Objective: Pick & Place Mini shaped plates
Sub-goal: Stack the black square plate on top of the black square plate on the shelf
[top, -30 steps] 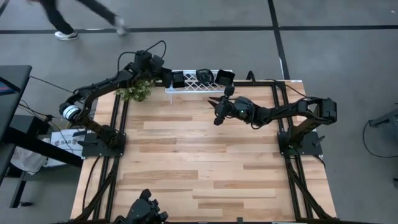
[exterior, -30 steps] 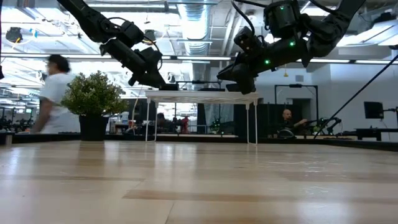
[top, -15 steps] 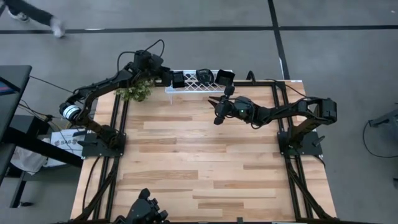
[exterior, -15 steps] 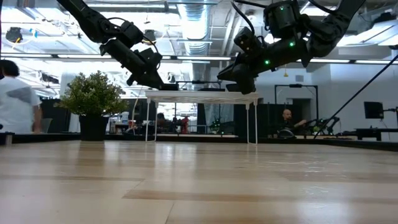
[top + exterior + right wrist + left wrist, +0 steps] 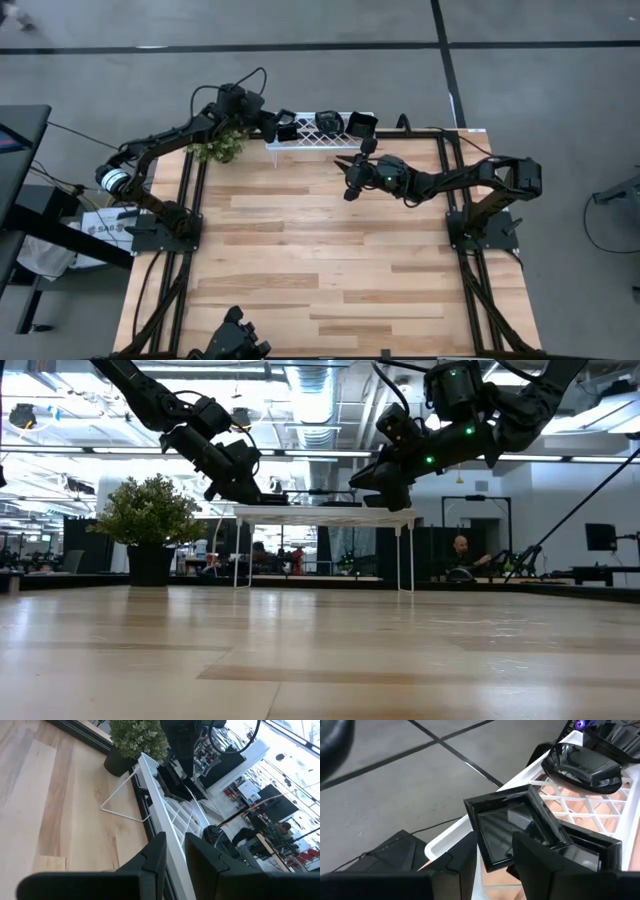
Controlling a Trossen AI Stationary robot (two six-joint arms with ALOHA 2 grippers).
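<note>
A white lattice rack [image 5: 300,143] stands at the table's far edge and carries the mini shaped plates: a stack of square ones [image 5: 592,851] at its left end, rounded ones [image 5: 582,762] in the middle, and more at the right [image 5: 359,124]. My left gripper [image 5: 492,842] is at the rack's left end [image 5: 274,124], part open at one square plate [image 5: 507,827]. My right gripper [image 5: 350,180] hovers above the table just in front of the rack. Its fingers [image 5: 155,855] stand a narrow gap apart with nothing between them. My left gripper holds its two fingers apart at the square plate's near rim [image 5: 492,865]. The fingers come slanting down from the table's left. The plate is tilted, its hollow face turned toward the wrist, over the stack of square plates. I cannot tell whether it rests on the stack.
A potted plant [image 5: 215,148] stands at the far left corner beside the rack, under my left arm. The rack stands on thin wire legs [image 5: 402,550]. The wooden tabletop [image 5: 320,260] spreads out in front of the rack. A third gripper [image 5: 235,345] shows at the near edge.
Both arms have kept still. A person beyond the table has walked off to the left and out of view.
</note>
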